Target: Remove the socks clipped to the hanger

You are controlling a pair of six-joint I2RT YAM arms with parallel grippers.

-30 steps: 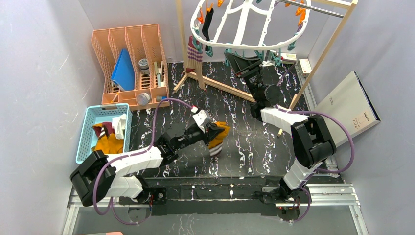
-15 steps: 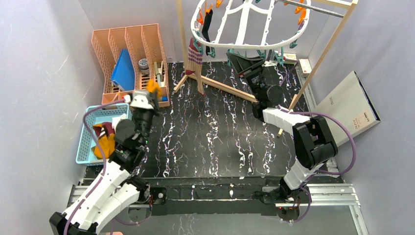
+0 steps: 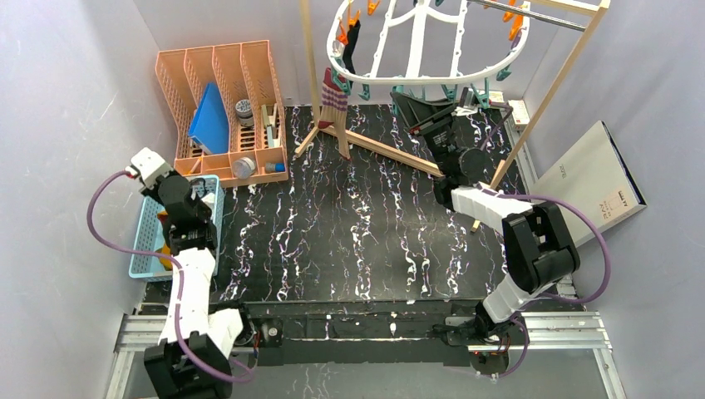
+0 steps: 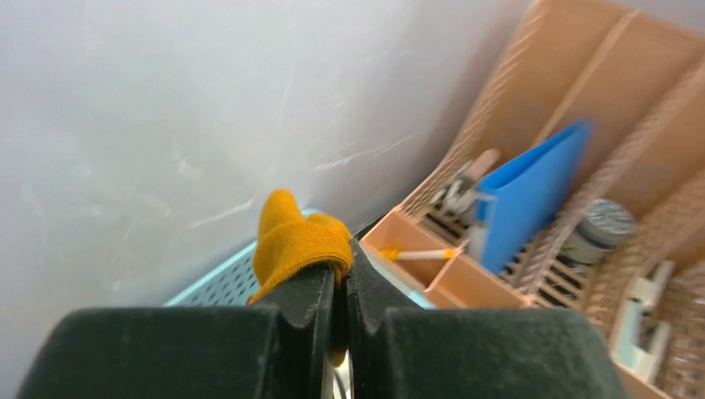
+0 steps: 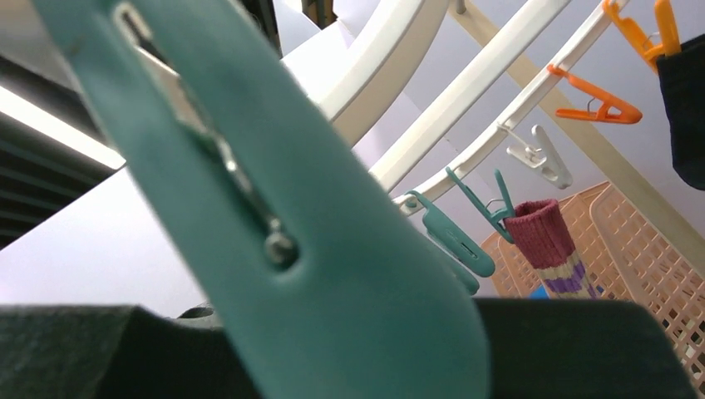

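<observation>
The white oval hanger (image 3: 426, 76) hangs at the back, ringed with orange and teal clips. A maroon striped sock (image 3: 332, 96) and a black sock (image 3: 352, 43) dangle from its left rim; the right wrist view shows the same maroon sock (image 5: 544, 239) and black sock (image 5: 686, 116). My right gripper (image 3: 407, 101) reaches up under the rim, shut on a teal clip (image 5: 274, 216) that fills its view. My left gripper (image 4: 341, 268) is shut on a mustard yellow sock (image 4: 298, 241) over the teal basket (image 3: 148, 226) at the left wall.
An orange slotted organiser (image 3: 223, 100) with a blue folder stands just behind the basket. The wooden frame (image 3: 555, 90) and its metal rod (image 3: 532, 15) carry the hanger. A grey flat box (image 3: 592, 179) leans at the right. Several socks lie in the basket.
My left arm swung from the table's middle to the left wall, carrying the mustard sock over the basket. The right gripper and hanger barely moved.
</observation>
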